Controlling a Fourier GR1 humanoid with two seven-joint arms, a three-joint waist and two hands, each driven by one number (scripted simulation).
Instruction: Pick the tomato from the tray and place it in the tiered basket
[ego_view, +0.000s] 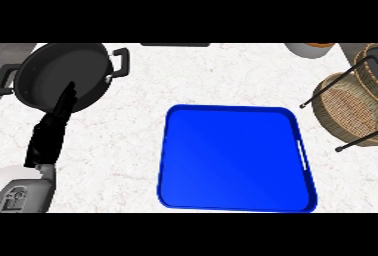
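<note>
Oddly, no tomato shows anywhere in the head view, so its place relative to the fingers cannot be told. Taking the blue tray (235, 160) as the landmark: it lies flat on the white marbled counter (192, 75), its inside showing only bare blue, with a slot handle on its right wall. Up and to the right of the tray stands the wicker tiered basket (347, 107) on dark metal legs, partly cut by the view's edge; nothing red shows in the part that is visible. Up and to the left of the tray sits a dark two-handled pan (63, 75). The left hand (53, 130) is well to the left of the tray, its black fingers straight and released, pointing up so that the tips overlap the pan's near rim; it holds nothing. Only this one hand appears. A pale bowl-like vessel (310, 49) sits above the tray's right corner.
</note>
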